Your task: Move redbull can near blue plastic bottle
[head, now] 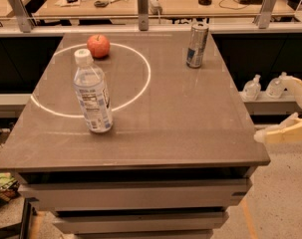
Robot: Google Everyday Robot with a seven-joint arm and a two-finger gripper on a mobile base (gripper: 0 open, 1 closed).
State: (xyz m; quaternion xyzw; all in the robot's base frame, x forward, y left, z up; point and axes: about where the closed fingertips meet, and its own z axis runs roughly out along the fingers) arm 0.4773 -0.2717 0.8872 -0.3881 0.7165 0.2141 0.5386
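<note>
The redbull can [197, 45], slim and silver-blue, stands upright at the far right of the grey table [190, 133]. The blue plastic bottle [92, 93], clear with a white cap and pale label, stands upright at the near left, on the edge of a white circle marked on the table. The two are far apart. My gripper [271, 107] hangs off the table's right side, slightly above the level of the tabletop. Its cream fingers [285, 132] are spread apart and hold nothing.
A red apple [98, 46] sits at the far left inside the white circle [140, 88]. Two small clear nozzle bottles [251, 88] stand on a low shelf right of the table, close to my gripper. A desk with clutter runs behind a rail.
</note>
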